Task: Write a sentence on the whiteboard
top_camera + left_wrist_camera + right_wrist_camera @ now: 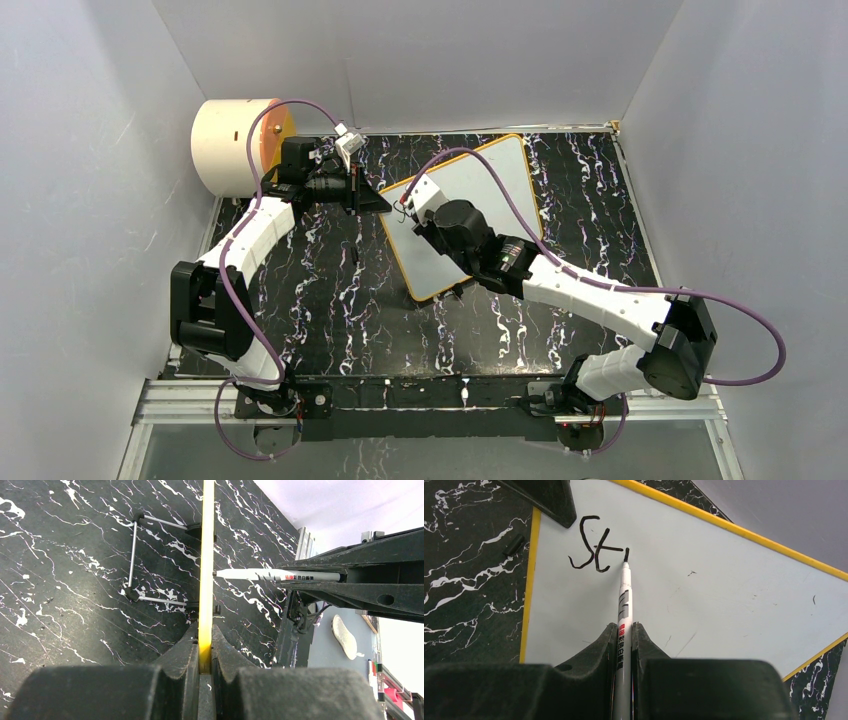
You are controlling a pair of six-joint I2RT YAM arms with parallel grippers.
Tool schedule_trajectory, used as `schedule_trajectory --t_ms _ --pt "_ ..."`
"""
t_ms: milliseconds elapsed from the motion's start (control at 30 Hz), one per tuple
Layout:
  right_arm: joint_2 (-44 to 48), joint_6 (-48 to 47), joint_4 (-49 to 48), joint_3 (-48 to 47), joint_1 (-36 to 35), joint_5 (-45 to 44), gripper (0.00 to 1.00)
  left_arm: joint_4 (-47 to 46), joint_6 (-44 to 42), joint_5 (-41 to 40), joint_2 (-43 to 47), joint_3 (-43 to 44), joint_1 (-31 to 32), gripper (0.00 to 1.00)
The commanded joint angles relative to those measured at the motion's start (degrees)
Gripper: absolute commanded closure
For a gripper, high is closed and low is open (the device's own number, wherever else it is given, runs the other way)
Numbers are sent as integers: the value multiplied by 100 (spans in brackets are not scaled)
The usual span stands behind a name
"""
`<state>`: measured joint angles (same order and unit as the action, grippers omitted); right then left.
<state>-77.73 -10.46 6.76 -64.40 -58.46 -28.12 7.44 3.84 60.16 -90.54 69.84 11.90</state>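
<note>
- The whiteboard [500, 190] lies toward the far edge of the bench [330, 300], about midway along it. We see it turned at an angle, with one corner close to that far edge.
- Its orange-yellow frame runs all round the white face [724, 590]. From the left wrist we see it edge-on, as a thin yellow strip [206, 555].
- The left gripper [372, 198] is clenched on the board's left corner, and its two fingers pinch the frame between them [205, 650].
- The right gripper [408, 212] is over the board's left part, closed tight on a white marker [625, 595] that sticks out straight ahead of its fingers [624, 630].
- The marker's black tip touches the white face just right of the handwritten letters "St" [591, 545], at a short fresh stroke.
- From the left wrist we see the marker [260, 574] meeting the board at a right angle, and a thin wire stand [132, 555] on the board's other side.
- A cream cylinder with an orange face [230, 145] sits at the bench's far left corner, apart from the board.
</note>
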Motion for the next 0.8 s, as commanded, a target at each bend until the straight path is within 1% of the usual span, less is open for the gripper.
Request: schedule_trajectory --t_ms 0,333,767 --pt "131 151 182 -219 38 -5 100 192 -173 98 89 -96 14 100" --pt "136 261 435 -183 37 133 100 187 -173 89 98 -101 14 100" --pt "144 207 203 -82 36 101 100 187 -171 101 98 -103 14 100"
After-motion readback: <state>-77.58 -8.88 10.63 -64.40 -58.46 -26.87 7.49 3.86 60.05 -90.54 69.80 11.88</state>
